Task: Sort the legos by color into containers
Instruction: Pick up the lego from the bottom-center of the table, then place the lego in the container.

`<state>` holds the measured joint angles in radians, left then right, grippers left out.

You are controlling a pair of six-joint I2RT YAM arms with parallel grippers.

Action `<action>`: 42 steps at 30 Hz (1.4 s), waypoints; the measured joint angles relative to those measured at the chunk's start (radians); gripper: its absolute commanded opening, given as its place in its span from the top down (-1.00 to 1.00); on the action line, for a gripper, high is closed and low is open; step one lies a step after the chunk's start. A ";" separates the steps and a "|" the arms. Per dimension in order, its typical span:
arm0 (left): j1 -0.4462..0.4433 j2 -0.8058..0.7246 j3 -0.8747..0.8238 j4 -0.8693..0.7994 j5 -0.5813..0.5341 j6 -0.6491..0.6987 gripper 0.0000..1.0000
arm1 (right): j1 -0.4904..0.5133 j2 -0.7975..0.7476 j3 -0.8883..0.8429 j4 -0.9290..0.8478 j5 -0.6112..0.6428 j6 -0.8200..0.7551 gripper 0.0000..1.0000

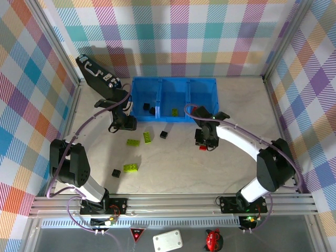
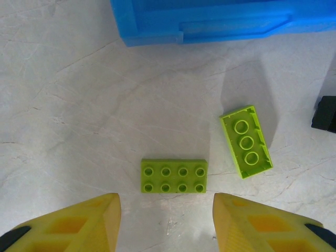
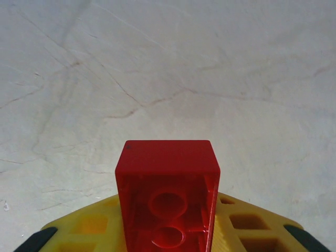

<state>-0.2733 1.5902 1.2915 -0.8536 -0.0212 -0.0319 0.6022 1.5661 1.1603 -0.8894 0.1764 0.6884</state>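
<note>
No text, number or brand name is legible in any view. One small red triangular sign [image 1: 137,234] stands on the dark grey ledge [image 1: 294,239] below the aluminium rail [image 1: 173,202], at the near edge; its inner marking is too small to read.

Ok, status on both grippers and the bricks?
Left gripper open, flat lime green brick just ahead, near blue tray. Right gripper shut on red brick, over table. Nothing seen blocking the tray.
</note>
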 measured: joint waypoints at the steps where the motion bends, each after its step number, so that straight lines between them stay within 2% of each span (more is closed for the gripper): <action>1: 0.000 -0.001 -0.001 0.000 0.000 0.000 0.01 | -0.005 0.024 0.030 -0.008 0.003 -0.027 0.34; 11: 0.000 -0.008 -0.007 0.000 0.000 0.000 0.01 | -0.085 0.221 0.325 -0.082 0.021 -0.224 0.36; 19: 0.001 -0.017 -0.008 0.001 0.001 0.000 0.01 | -0.171 0.369 0.558 -0.122 -0.003 -0.315 0.36; 29: 0.001 -0.019 -0.013 0.023 0.005 0.000 0.01 | -0.226 0.638 0.931 -0.153 -0.024 -0.392 0.33; 42: 0.001 -0.020 -0.022 0.024 0.011 0.000 0.01 | -0.296 0.842 1.136 -0.098 -0.148 -0.433 0.28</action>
<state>-0.2726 1.5700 1.2697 -0.8291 -0.0101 -0.0322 0.3058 2.4081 2.2959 -0.9874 0.0280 0.2554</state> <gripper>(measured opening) 0.495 0.359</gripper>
